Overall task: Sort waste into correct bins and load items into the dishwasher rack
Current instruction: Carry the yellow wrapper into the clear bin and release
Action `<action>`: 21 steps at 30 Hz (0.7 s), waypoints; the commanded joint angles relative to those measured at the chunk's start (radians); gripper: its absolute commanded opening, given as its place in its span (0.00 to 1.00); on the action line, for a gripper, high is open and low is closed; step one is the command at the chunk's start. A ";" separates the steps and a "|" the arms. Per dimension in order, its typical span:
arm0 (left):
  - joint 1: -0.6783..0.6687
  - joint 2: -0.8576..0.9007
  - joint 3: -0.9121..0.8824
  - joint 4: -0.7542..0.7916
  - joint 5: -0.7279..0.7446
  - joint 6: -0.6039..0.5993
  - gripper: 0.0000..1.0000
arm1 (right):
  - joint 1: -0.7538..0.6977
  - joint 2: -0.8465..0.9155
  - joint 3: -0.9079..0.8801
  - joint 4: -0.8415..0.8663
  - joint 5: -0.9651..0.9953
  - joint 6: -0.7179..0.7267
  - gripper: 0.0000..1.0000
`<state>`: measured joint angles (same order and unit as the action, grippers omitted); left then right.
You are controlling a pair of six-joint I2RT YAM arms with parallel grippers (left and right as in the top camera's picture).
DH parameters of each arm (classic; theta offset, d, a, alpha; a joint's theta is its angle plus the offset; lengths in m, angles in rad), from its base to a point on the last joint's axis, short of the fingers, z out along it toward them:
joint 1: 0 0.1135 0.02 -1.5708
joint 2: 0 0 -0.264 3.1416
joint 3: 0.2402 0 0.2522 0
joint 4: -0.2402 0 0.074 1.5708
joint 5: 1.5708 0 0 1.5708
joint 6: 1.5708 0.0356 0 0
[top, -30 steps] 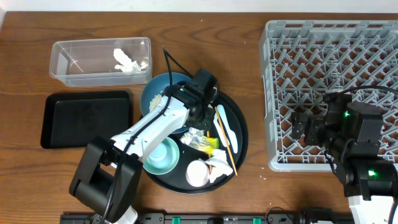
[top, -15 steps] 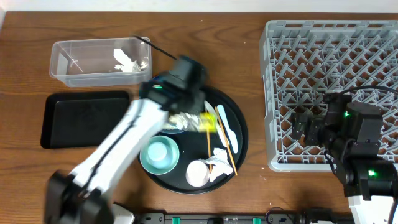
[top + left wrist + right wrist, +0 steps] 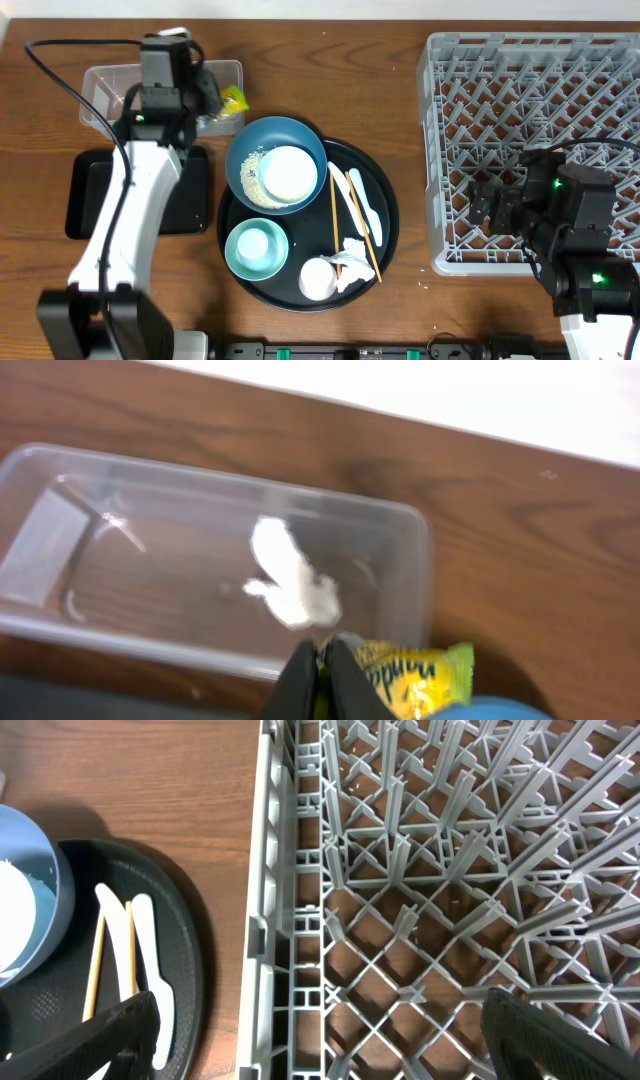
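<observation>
My left gripper (image 3: 322, 670) is shut on a yellow wrapper (image 3: 410, 675) and holds it at the right end of the clear tub (image 3: 105, 88), also in the left wrist view (image 3: 60, 600). The wrapper shows in the overhead view (image 3: 233, 98). A white tissue (image 3: 290, 580) lies in the tub. The blue bowl (image 3: 250, 150) holds rice grains (image 3: 255, 178) and a white cup (image 3: 290, 175). The teal bowl (image 3: 257, 248), chopsticks (image 3: 355, 215), spoons (image 3: 362, 200), a white cup (image 3: 317, 280) and a tissue (image 3: 352, 258) sit on the round black tray. My right gripper (image 3: 320, 1030) is open over the grey rack's (image 3: 530, 90) left edge.
The shallow black rectangular tray (image 3: 90, 195) lies left of the round black tray (image 3: 385, 230), partly under my left arm. The rack's left wall (image 3: 262, 920) runs beside the round tray's edge (image 3: 190, 940) in the right wrist view.
My left arm swung up and left from the round tray to the clear tub, carrying the yellow wrapper. The white cup in the blue bowl is now uncovered. The right arm has not moved.
</observation>
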<state>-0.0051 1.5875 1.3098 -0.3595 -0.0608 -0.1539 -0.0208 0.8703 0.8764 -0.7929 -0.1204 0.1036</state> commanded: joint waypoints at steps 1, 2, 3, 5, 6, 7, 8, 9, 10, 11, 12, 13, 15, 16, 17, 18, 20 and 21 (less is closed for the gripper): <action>0.050 0.048 0.007 0.057 -0.019 0.002 0.06 | 0.014 0.000 0.020 -0.004 -0.007 0.012 0.99; 0.060 0.058 0.007 0.075 -0.019 0.002 0.06 | 0.014 0.000 0.020 -0.005 -0.007 0.012 0.99; 0.071 0.066 0.007 0.093 -0.019 0.002 0.07 | 0.014 0.000 0.020 -0.006 -0.007 0.012 0.99; 0.082 0.072 0.007 0.115 -0.019 0.002 0.08 | 0.014 0.000 0.020 -0.005 -0.007 0.012 0.99; 0.086 0.072 0.007 0.120 -0.019 0.002 0.16 | 0.014 0.000 0.020 -0.005 -0.007 0.012 0.99; 0.087 0.072 0.007 0.122 -0.018 0.002 0.35 | 0.014 0.000 0.020 -0.005 -0.007 0.012 0.99; 0.087 0.072 0.007 0.122 -0.016 0.002 0.57 | 0.014 0.000 0.020 -0.005 -0.007 0.012 0.99; 0.087 0.072 0.007 0.117 0.000 0.002 0.67 | 0.014 0.000 0.020 -0.005 -0.007 0.012 0.99; 0.086 0.072 0.007 0.108 0.025 0.002 0.74 | 0.014 0.000 0.020 -0.005 -0.007 0.012 0.99; 0.085 0.072 0.007 0.092 0.065 0.002 0.76 | 0.014 0.000 0.020 -0.005 -0.007 0.012 0.99; 0.085 0.072 0.007 0.074 0.113 0.002 0.76 | 0.014 0.000 0.020 -0.005 -0.007 0.012 0.99; 0.084 0.072 0.007 0.053 0.167 0.001 0.76 | 0.014 0.000 0.020 -0.005 -0.007 0.012 0.99; 0.076 0.072 0.007 0.005 0.275 -0.003 0.73 | 0.014 0.000 0.020 -0.005 -0.007 0.012 0.99; 0.069 0.072 0.007 -0.018 0.320 -0.003 0.70 | 0.014 0.000 0.020 -0.005 -0.007 0.012 0.99; 0.058 0.072 0.007 -0.046 0.361 -0.011 0.69 | 0.014 0.000 0.020 -0.005 -0.007 0.012 0.99; 0.047 0.072 0.007 -0.070 0.383 -0.018 0.69 | 0.014 0.000 0.020 -0.005 -0.007 0.012 0.99; 0.008 0.071 0.007 -0.135 0.416 -0.032 0.69 | 0.014 0.000 0.020 -0.005 -0.007 0.012 0.99; -0.012 0.071 0.007 -0.159 0.437 -0.032 0.69 | 0.014 0.000 0.020 -0.005 -0.007 0.012 0.99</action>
<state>0.0303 1.6608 1.3094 -0.4843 0.2436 -0.1654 -0.0208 0.8703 0.8764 -0.7963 -0.1204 0.1036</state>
